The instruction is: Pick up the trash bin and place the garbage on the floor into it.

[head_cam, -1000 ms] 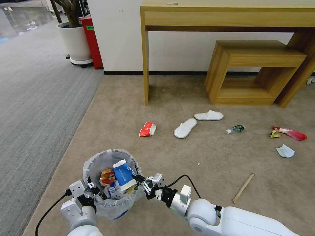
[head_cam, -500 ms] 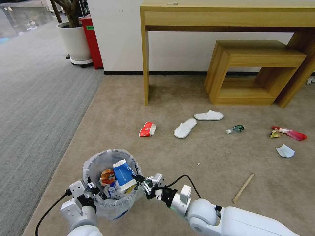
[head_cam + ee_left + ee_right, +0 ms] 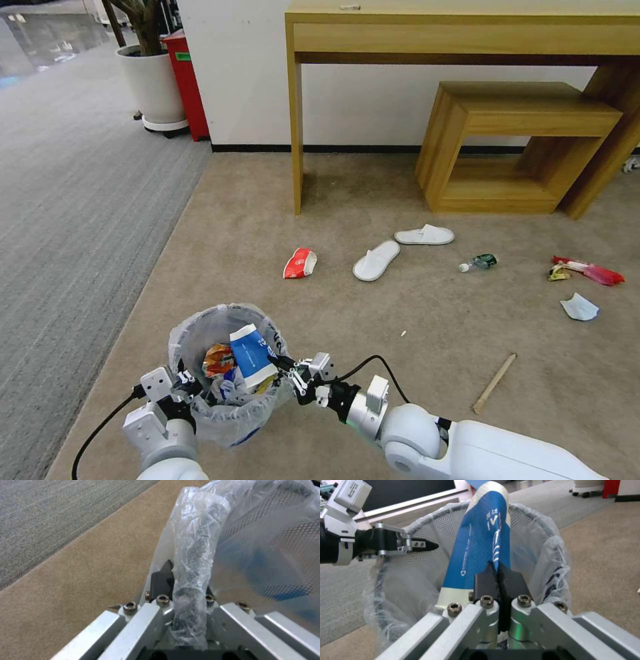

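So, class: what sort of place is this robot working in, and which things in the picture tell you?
Probably an office or a staged room: a wooden desk against a white wall, a potted tree beside grey carpet, and litter strewn on the beige carpet.

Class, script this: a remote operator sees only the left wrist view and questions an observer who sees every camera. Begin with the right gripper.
Operator: My left gripper clamps the trash bin by its rim. Where's the right gripper?
Observer: Shut on a crushed blue-white paper cup standing in the bin.
Operator: What lies on the carpet?
Observer: Litter, including a red-white cup, two white slippers, a small bottle and a wooden stick.
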Controlling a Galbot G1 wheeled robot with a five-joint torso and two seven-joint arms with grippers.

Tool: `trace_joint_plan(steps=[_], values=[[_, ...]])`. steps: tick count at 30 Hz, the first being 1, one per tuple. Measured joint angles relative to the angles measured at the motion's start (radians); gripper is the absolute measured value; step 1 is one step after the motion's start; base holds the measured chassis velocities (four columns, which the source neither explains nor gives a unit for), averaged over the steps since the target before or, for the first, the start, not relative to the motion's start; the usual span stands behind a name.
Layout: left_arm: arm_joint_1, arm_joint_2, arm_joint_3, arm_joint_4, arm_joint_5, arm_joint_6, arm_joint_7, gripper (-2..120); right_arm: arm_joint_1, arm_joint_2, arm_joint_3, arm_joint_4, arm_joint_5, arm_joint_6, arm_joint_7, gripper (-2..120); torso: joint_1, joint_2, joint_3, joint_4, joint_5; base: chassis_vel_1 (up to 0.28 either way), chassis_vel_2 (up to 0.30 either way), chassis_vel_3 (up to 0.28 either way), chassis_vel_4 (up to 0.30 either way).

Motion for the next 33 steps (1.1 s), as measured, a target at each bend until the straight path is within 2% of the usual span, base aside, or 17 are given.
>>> trace_joint_plan(steps=[33], values=[[0.0, 0.0, 0.0, 0.0, 0.0, 0.0, 0.0, 1, 0.0, 0.0, 0.0, 0.0, 0.0, 0.0, 0.0, 0, 0.0, 0.0, 0.0, 0.0, 0.0, 0.0, 0.0, 0.0, 0.0]])
